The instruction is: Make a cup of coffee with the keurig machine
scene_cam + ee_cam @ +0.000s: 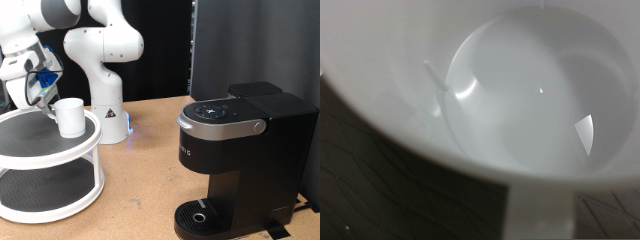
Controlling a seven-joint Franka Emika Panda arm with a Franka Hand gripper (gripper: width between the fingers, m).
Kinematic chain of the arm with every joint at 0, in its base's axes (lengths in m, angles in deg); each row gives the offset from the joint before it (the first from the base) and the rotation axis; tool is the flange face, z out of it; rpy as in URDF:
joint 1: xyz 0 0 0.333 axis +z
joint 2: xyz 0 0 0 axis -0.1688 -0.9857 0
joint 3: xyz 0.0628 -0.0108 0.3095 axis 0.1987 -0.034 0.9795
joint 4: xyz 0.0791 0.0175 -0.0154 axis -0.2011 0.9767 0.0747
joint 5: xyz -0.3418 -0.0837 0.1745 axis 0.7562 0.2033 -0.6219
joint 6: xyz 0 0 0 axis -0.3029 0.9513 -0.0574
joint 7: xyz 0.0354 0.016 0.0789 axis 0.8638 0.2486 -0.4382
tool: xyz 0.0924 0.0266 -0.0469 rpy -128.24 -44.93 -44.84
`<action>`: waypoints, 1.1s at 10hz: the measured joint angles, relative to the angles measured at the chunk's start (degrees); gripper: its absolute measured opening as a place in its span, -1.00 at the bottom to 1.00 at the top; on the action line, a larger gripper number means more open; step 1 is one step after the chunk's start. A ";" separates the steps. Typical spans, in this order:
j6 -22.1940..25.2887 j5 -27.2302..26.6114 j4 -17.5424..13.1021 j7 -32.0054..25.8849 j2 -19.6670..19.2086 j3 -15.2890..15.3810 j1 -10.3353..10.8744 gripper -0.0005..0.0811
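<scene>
One cup (70, 116), one keurig machine (238, 160), one gripper (44, 88).

My gripper (47, 98) is partly hidden behind the cup (70, 116), so I cannot tell how my fingers stand. In the wrist view the cup (520, 100) is blurred and cut by the edges. The keurig machine (235, 160) is cut at the exterior view's bottom.

Glossy white rounded arm (100, 50), grey joints, possibly blue cabling near the wrist.
</scene>
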 joint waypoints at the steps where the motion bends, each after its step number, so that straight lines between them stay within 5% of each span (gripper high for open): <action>1: 0.04 -0.52 -0.05 0.20 -0.01 0.00 0.09 0.01; 2: 0.06 -1.13 -0.13 0.48 -0.04 0.04 0.18 -0.36; 3: 0.07 -1.73 -0.21 0.96 -0.07 0.18 0.32 -0.36; 4: 0.11 -2.31 -0.34 1.66 -0.12 0.46 0.42 -0.82; 8: 0.56 -3.35 -0.59 3.09 -0.38 1.58 0.80 -0.82; 11: 5.35 -3.43 -2.63 3.05 0.56 2.83 0.80 -0.82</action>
